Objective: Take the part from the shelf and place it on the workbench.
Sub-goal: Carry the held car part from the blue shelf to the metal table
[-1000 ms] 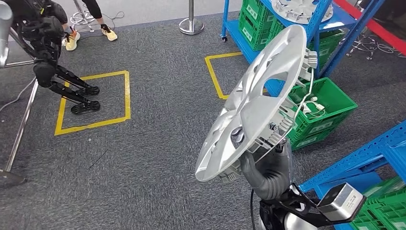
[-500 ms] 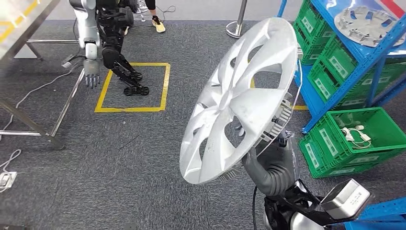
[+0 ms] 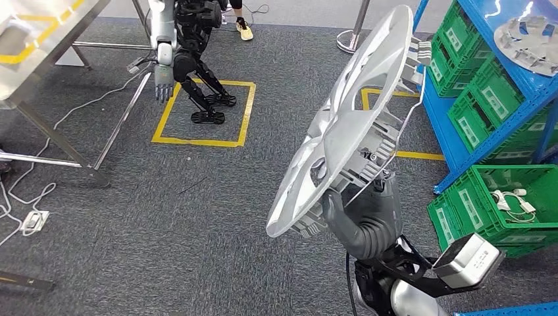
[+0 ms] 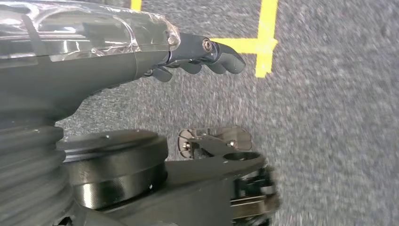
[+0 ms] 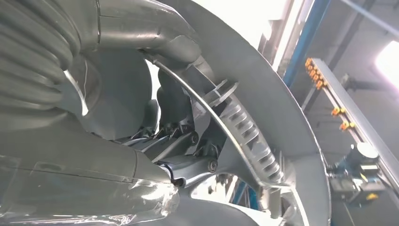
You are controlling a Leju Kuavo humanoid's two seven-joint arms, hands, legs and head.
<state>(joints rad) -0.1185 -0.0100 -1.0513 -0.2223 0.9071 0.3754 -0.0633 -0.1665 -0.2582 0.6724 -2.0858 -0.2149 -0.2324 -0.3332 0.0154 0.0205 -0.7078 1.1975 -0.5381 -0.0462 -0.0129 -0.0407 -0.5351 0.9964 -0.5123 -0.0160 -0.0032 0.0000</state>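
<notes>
A silver wheel cover (image 3: 349, 131) with spokes stands tilted and high over the carpet in the head view, gripped from behind at its lower rim by my right hand (image 3: 365, 220). In the right wrist view the dark fingers (image 5: 181, 127) hook onto the clips and wire ring on the back of the wheel cover (image 5: 287, 122). My left hand (image 4: 197, 54) hangs over the grey carpet with its fingers loosely extended and nothing in them. The metal workbench (image 3: 39, 33) with yellow tape is at the far left.
Another humanoid robot (image 3: 184, 46) stands on a yellow floor square (image 3: 204, 112) beside the workbench. A blue shelf (image 3: 520, 72) with green crates (image 3: 507, 197) and another wheel cover (image 3: 530, 36) is at the right. Cables (image 3: 26, 197) lie on the floor at the left.
The whole picture has shifted as the camera turned: the workbench and other robot came further into view. The wheel cover stays in my right hand and now shows more edge-on.
</notes>
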